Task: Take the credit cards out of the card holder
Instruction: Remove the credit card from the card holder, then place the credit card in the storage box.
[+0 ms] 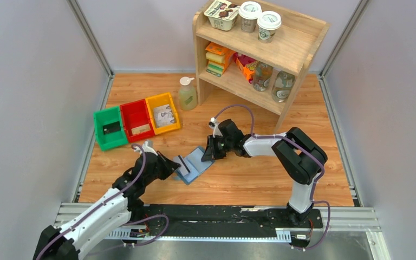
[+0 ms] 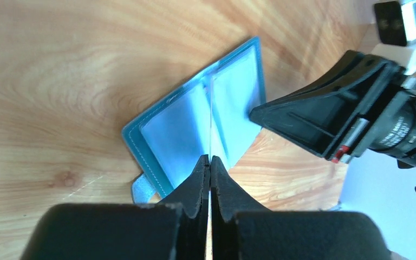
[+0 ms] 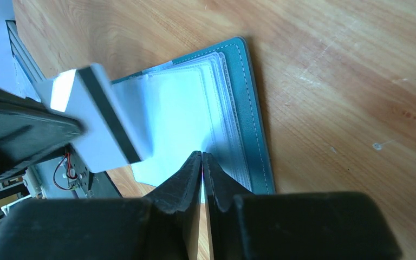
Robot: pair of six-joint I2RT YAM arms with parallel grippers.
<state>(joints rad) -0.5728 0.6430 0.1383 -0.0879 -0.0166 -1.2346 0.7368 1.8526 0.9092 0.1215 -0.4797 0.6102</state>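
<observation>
The card holder (image 1: 197, 166) lies open on the wood table, blue-grey cover down and light blue pockets up; it also shows in the left wrist view (image 2: 168, 130) and the right wrist view (image 3: 252, 124). My left gripper (image 1: 176, 164) is shut on a grey-white credit card with a dark stripe (image 1: 183, 162), held just over the holder's left half. The card shows edge-on in the left wrist view (image 2: 210, 124) and flat in the right wrist view (image 3: 105, 122). My right gripper (image 1: 206, 154) is opening slightly, its tips resting on the holder's right inner pocket (image 3: 201, 155).
Green (image 1: 110, 128), red (image 1: 136, 120) and yellow (image 1: 163, 114) bins stand at the back left, each with a card inside. A soap bottle (image 1: 187, 95) and a wooden shelf (image 1: 260, 51) with jars and boxes stand behind. Grey walls enclose the table.
</observation>
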